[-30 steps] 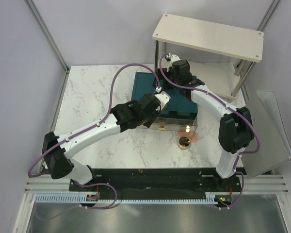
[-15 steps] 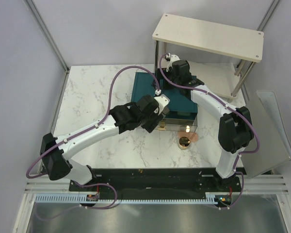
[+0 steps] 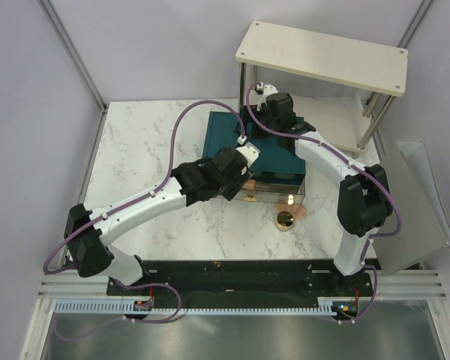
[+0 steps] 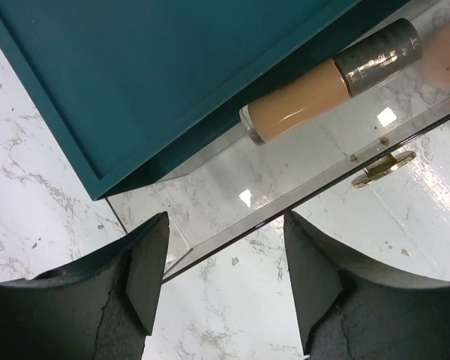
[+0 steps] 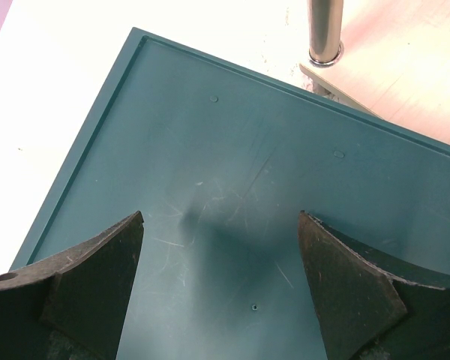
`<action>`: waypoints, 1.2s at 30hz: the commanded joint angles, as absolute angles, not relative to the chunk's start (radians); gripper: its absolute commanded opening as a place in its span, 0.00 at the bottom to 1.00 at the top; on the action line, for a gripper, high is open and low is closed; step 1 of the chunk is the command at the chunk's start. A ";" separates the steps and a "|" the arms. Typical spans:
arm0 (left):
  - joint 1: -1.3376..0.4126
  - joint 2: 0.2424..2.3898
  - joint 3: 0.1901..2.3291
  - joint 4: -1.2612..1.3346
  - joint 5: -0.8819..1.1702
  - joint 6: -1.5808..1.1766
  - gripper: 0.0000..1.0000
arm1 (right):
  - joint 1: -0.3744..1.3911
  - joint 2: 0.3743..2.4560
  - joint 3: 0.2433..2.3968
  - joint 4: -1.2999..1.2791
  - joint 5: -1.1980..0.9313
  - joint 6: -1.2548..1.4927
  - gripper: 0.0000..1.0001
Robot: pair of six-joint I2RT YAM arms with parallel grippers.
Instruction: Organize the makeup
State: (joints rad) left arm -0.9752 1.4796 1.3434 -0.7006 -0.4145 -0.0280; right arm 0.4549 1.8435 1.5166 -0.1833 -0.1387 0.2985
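Observation:
A peach-tan tube with a dark cap (image 4: 322,86) lies in the clear pulled-out drawer (image 4: 232,176) of the teal box (image 3: 229,133). My left gripper (image 4: 225,281) hovers open above the drawer's front left corner, with nothing between its fingers. A peach-pink pad (image 4: 446,52) shows blurred at the drawer's far end. On the table in front of the box sit a round gold-rimmed compact (image 3: 286,219) and a peach-pink pad (image 3: 301,212). My right gripper (image 5: 221,292) stands wide open above the teal box top (image 5: 247,172), empty.
The drawer front carries a gold handle (image 4: 382,166). A wooden shelf (image 3: 322,56) on metal legs (image 5: 324,30) stands at the back right, close behind the box. A grey panel (image 3: 420,210) lies off the table's right edge.
My left gripper's jaws have opened wider and the gripper has drawn back a little toward the drawer's front. The right arm has stayed put.

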 commanded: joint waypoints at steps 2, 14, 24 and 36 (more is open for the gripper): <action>-0.974 1.463 1.402 -0.669 -0.472 -0.031 0.69 | 0.462 1.931 1.447 -0.431 -0.179 0.319 0.91; -0.983 1.328 1.323 -0.650 -0.236 -0.205 0.48 | 0.463 1.953 1.457 -0.434 -0.189 0.322 0.91; -0.997 1.244 1.088 -0.598 -0.130 -0.448 0.02 | 0.462 1.956 1.443 -0.433 -0.186 0.322 0.91; -0.997 1.387 1.051 -0.503 -0.256 -0.512 0.02 | 0.462 1.960 1.447 -0.434 -0.183 0.324 0.92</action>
